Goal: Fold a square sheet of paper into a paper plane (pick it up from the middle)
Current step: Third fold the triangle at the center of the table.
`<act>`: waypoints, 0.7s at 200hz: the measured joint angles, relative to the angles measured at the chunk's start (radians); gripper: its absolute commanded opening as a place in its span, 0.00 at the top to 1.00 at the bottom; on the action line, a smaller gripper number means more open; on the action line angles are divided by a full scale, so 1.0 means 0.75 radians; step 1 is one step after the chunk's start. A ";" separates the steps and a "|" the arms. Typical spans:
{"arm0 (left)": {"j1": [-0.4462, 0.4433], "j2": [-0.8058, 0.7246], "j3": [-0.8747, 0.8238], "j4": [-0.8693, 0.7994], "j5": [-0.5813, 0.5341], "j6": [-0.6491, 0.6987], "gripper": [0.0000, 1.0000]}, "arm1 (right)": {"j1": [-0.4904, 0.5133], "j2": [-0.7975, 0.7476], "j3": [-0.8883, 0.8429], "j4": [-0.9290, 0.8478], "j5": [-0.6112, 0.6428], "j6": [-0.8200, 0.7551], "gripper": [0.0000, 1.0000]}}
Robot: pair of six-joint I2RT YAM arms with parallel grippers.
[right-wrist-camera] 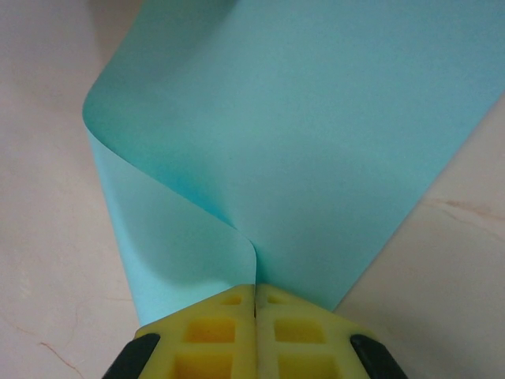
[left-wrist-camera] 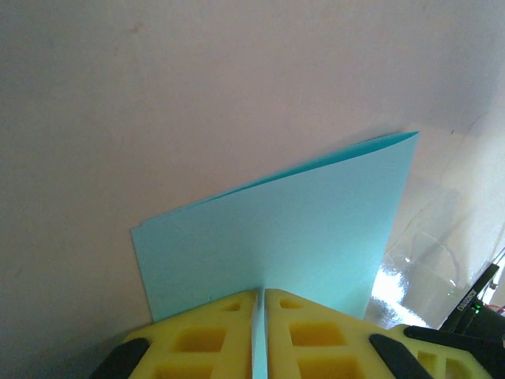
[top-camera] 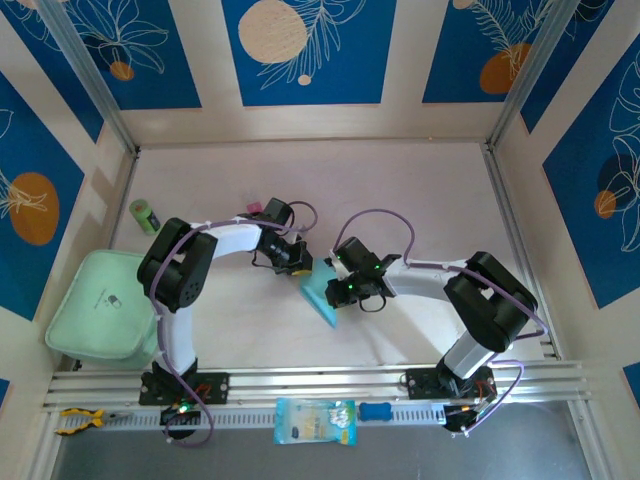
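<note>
Overhead, square sheet of paper (top-camera: 322,292): light cyan and doubled over, near the middle of the table (top-camera: 420,190), one corner pointing toward the near edge.
Overhead, left gripper (top-camera: 303,264): at the sheet's far left edge.
Overhead, right gripper (top-camera: 338,287): at the sheet's right side, close to the left one.
Overhead, surroundings: pale green bin (top-camera: 100,305) at the far left; printed packet (top-camera: 314,421) on the near rail.
Left wrist, left gripper (left-wrist-camera: 260,294): yellow pads (left-wrist-camera: 209,335) pinched on the sheet's edge, only the paper's thickness between them.
Left wrist, paper (left-wrist-camera: 292,229): two layers, their edges slightly parted at the top.
Right wrist, right gripper (right-wrist-camera: 255,288): pads (right-wrist-camera: 209,332) pressed together, clamped on the paper.
Right wrist, paper (right-wrist-camera: 316,134): bent in a soft curl on the left, not sharply creased.
</note>
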 measured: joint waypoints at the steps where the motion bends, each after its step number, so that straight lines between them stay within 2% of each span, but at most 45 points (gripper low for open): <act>1: 0.000 0.000 0.000 0.000 0.000 0.000 0.88 | 0.000 0.000 0.000 0.000 0.000 0.000 1.00; 140: 0.000 0.000 0.000 0.000 0.000 -0.003 0.88 | 0.000 -0.017 0.000 -0.011 0.013 0.000 1.00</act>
